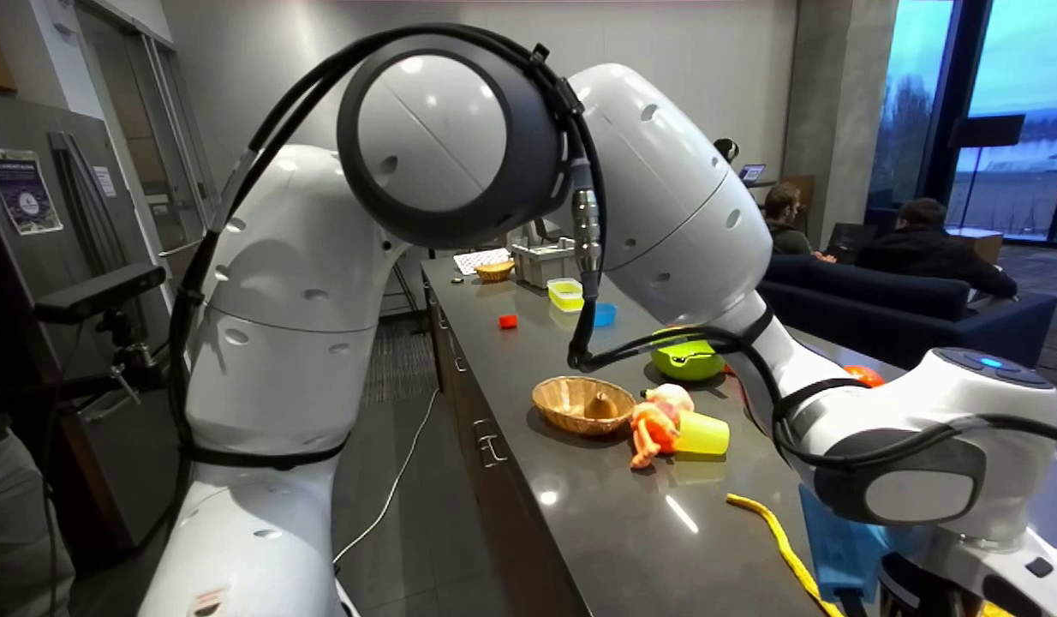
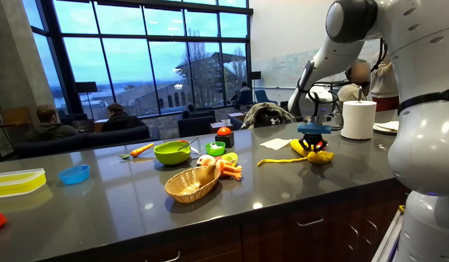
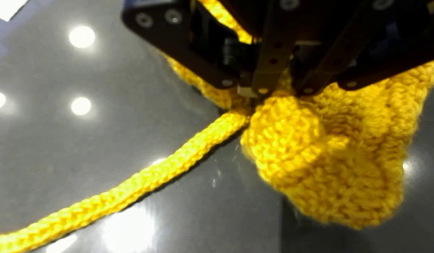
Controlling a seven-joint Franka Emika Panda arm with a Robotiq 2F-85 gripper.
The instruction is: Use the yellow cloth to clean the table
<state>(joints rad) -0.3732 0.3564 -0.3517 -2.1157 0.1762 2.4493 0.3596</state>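
The yellow cloth (image 2: 322,158) is a knitted piece with a long strap. It lies bunched on the dark grey table (image 2: 130,214), its strap stretched out across the surface. My gripper (image 2: 313,146) points down at the cloth, low over the table. In the wrist view the gripper (image 3: 285,89) comes in from the top, its jaws close together with the knitted cloth (image 3: 343,186) gathered between and around them. It is shut on the cloth; the fingertips are partly hidden by it. In an exterior view the strap (image 1: 781,540) shows, while the gripper is mostly cut off.
A white paper sheet (image 2: 276,143) lies beside the cloth. A paper towel roll (image 2: 359,120) stands close to the arm. A wicker basket (image 2: 175,189), an orange plush toy (image 2: 228,170), a green bowl (image 2: 171,154) and a red button box (image 2: 224,136) stand along the table.
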